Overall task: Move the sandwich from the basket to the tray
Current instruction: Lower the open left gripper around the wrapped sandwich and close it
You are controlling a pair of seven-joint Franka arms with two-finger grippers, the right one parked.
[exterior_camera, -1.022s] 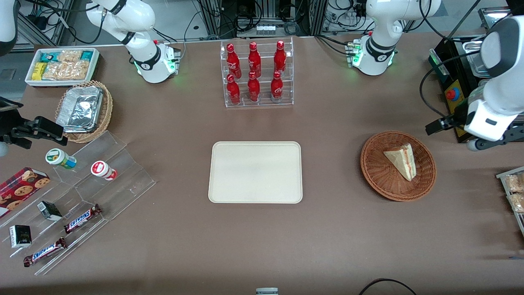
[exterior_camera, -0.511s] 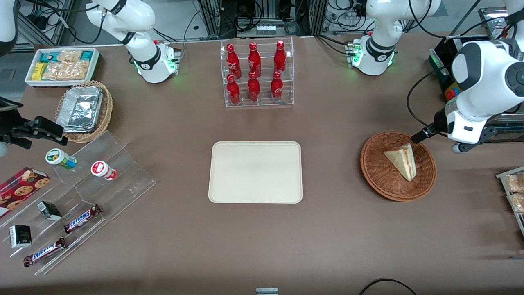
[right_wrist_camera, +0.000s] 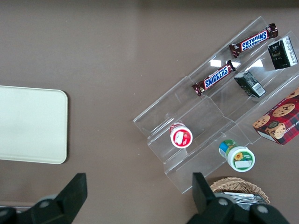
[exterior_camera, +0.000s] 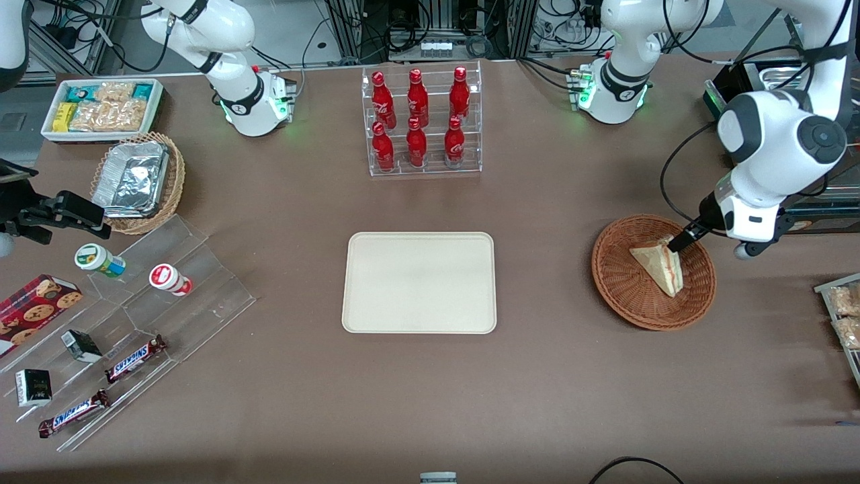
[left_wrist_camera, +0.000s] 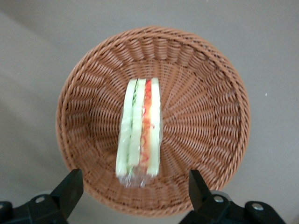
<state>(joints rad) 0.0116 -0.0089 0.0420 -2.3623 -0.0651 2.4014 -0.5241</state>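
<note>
A: Brown worktop (exterior_camera: 537,376), cables and racks past its edge. Six red bottles (exterior_camera: 416,121), one tray (exterior_camera: 419,282), two baskets (exterior_camera: 653,272).

B: Gripper (left_wrist_camera: 135,186) spread wide over the sandwich (left_wrist_camera: 140,133) lying in the basket; only the wrist view shows its green-red layers end-on.

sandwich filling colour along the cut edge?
Red and green between pale bread on the sandwich, clearest in the left wrist view; the open gripper hangs above it.

Basket (left_wrist_camera: 196,70) rough woven wicker, reddish-brown; sandwich (left_wrist_camera: 139,133) in glossy clear wrap; tray (exterior_camera: 419,282) smooth matt cream; table (exterior_camera: 537,376) matt brown; gripper (left_wrist_camera: 133,189) over basket, matt black fingers spread.
</note>
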